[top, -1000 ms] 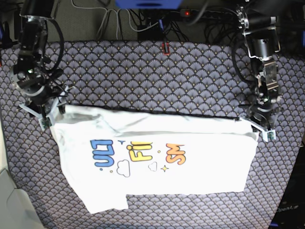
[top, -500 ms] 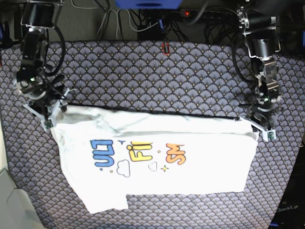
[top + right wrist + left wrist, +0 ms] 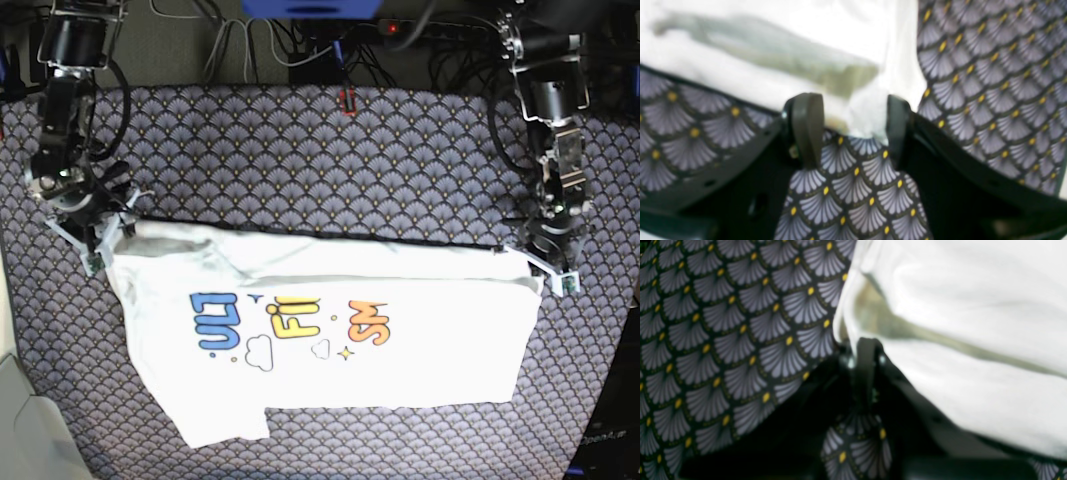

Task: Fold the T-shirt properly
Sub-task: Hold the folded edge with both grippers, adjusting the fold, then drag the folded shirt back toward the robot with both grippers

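Observation:
The white T-shirt (image 3: 330, 330) lies spread on the patterned cloth, print side up, with a flap folded over along its far edge. My left gripper (image 3: 548, 268) stands at the shirt's far right corner. In the left wrist view it (image 3: 865, 350) is shut, with the edge of the T-shirt (image 3: 973, 306) pinched at its tip. My right gripper (image 3: 108, 240) is at the far left corner. In the right wrist view it (image 3: 850, 130) is open, and a bit of the T-shirt (image 3: 773, 33) lies between its fingers (image 3: 806, 126) without being squeezed.
A fan-patterned cover (image 3: 330, 170) spans the whole table. Cables and a power strip (image 3: 390, 28) run along the back edge, near a small red item (image 3: 348, 100). A pale object (image 3: 15, 420) sits at the front left corner.
My right arm has come down slightly, its gripper still open at the shirt's corner. The left arm and the shirt have not moved.

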